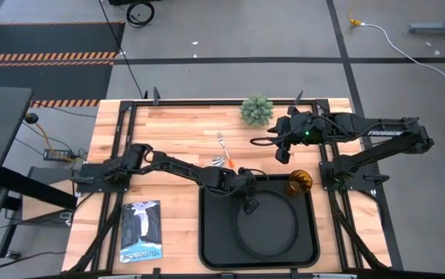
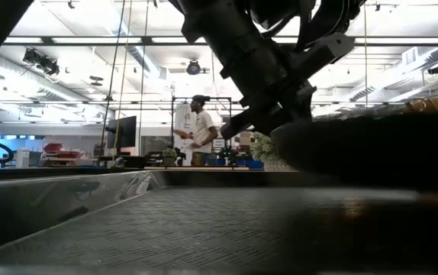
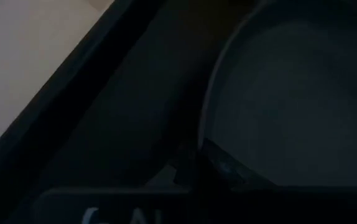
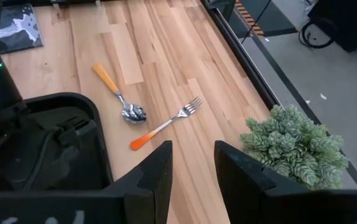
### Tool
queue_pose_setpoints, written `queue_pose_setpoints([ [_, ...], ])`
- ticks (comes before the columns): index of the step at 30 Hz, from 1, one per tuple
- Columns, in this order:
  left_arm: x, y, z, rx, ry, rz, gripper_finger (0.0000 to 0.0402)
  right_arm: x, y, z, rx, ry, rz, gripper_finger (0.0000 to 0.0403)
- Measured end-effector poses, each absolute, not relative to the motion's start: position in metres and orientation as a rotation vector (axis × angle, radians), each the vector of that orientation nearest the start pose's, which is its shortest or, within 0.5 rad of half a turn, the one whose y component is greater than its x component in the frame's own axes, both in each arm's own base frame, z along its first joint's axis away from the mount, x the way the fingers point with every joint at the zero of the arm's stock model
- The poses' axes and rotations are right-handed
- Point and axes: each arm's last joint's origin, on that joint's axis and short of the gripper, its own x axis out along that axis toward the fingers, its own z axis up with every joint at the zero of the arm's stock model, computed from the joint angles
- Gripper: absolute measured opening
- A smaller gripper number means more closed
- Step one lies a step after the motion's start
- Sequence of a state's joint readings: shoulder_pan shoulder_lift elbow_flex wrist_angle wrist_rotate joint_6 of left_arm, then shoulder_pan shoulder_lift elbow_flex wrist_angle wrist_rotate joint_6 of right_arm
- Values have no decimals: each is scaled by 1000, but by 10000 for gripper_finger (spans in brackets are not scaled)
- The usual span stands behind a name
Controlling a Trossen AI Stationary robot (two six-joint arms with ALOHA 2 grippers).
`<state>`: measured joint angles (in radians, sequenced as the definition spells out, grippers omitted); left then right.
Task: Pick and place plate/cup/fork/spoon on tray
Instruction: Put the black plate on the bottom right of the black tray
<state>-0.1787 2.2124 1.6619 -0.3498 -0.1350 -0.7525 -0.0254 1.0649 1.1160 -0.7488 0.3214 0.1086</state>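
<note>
The round black plate (image 1: 269, 226) lies inside the black tray (image 1: 207, 232). My left gripper (image 1: 250, 203) is at the plate's far left rim, shut on it. The amber cup (image 1: 298, 183) stands at the tray's far right corner. The fork (image 4: 169, 123) and the spoon (image 4: 125, 102) lie flat on the wood beyond the tray's far left corner; they also show in the high view, the fork (image 1: 222, 142) and the spoon (image 1: 221, 161). My right gripper (image 4: 191, 168) is open and empty above the table, between the fork and the plant, and also shows in the high view (image 1: 282, 152). My left gripper has the plate's raised rim (image 3: 204, 124) on its far left side, one finger (image 3: 223, 165) inside the rim and one outside. The fingers come from the table's left, slanting down. I cannot tell whether the plate rests fully on the tray floor.
A small green plant (image 1: 257, 110) stands at the table's far edge, next to my right gripper. A booklet (image 1: 141, 230) lies left of the tray. A person (image 2: 200, 130) stands in the room beyond the table.
</note>
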Motion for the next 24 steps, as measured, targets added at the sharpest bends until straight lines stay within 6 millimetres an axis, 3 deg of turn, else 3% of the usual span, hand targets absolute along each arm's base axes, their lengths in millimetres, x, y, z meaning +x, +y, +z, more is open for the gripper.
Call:
queue_pose_setpoints([
  [9, 473, -82, 163, -545, 840, 256, 22, 207, -14, 346, 2, 666, -370, 125],
  [17, 474, -82, 163, -539, 833, 239, 73, 207, -14, 346, 5, 667, -371, 125],
  [24, 462, -79, 173, -286, 913, 225, 89, 210, -14, 347, 4, 643, -369, 125],
])
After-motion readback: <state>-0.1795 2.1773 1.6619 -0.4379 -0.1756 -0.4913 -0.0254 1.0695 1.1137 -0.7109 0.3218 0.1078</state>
